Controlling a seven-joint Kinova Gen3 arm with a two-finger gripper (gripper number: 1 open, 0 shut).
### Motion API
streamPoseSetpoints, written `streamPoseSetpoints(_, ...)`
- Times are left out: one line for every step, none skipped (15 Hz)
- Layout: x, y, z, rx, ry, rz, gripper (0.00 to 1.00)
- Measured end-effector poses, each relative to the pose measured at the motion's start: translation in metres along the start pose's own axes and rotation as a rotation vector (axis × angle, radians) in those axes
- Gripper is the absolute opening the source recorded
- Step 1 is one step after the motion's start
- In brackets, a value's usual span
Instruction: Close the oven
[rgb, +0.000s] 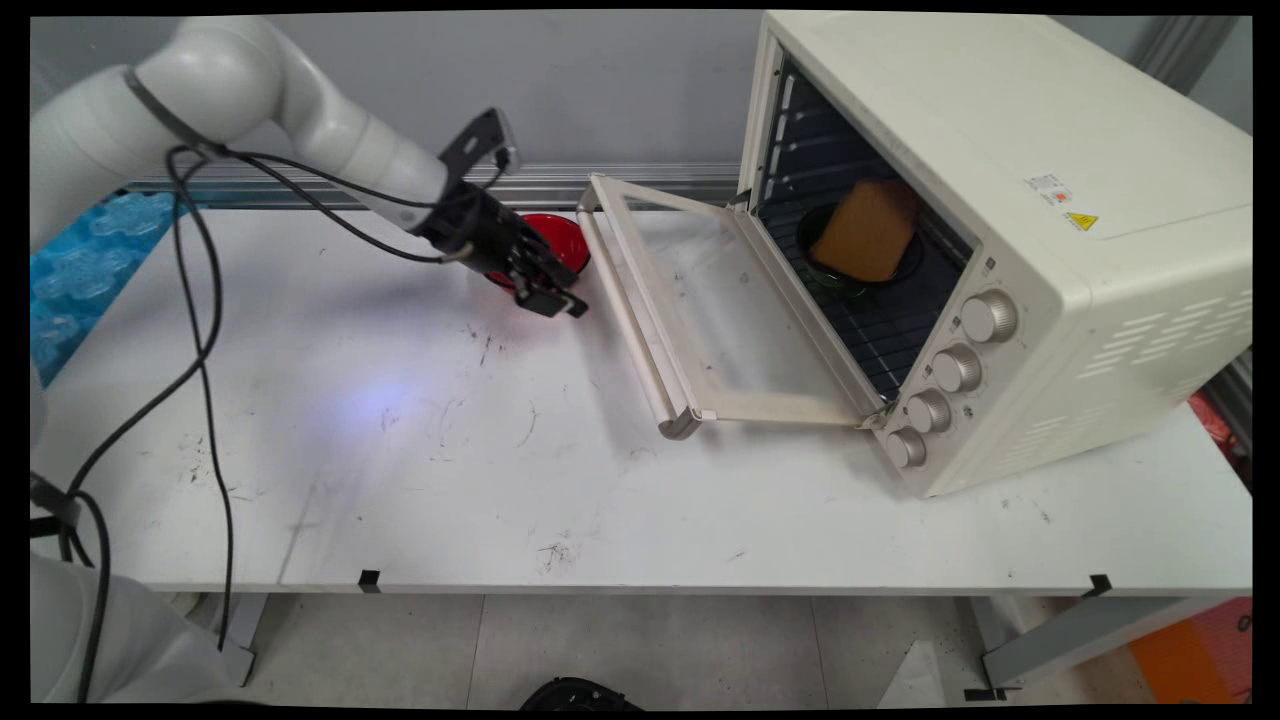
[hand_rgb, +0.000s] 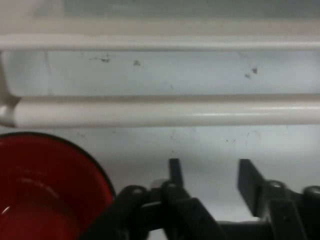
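While the round red bowl (rgb: 560, 238) sits on the white table (rgb: 400, 450) just left of the cream-coloured toaster oven (rgb: 1000, 200) and its dropped glass door (rgb: 720, 310), the black two-finger gripper (rgb: 556, 300) hovers low right beside the bowl's near rim. Its fingers (hand_rgb: 174, 171) are parted to a moderate width with only bare tabletop between them, gripping nothing. Seen from the hand, the door's pale bar handle (hand_rgb: 160, 112) lies just ahead of the fingertips, and inside the oven a brown slice of bread (rgb: 868, 230) rests on a dark round plate (rgb: 830, 270) on the wire rack.
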Motion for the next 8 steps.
streamPoseSetpoints(0.001,0.000,0.008,-0.003,-0.001,0.005,0.00)
streamPoseSetpoints(0.002,0.001,0.013,-0.004,-0.001,0.008,0.00)
streamPoseSetpoints(0.003,0.001,0.020,-0.006,-0.002,0.011,0.00)
streamPoseSetpoints(0.004,0.001,0.027,-0.009,-0.001,0.015,0.00)
streamPoseSetpoints(0.005,0.002,0.033,-0.011,0.000,0.018,0.00)
streamPoseSetpoints(0.006,0.002,0.039,-0.013,0.002,0.020,0.00)
streamPoseSetpoints(0.008,0.002,0.045,-0.016,0.005,0.022,0.00)
streamPoseSetpoints(0.009,0.002,0.049,-0.018,0.008,0.023,0.00)
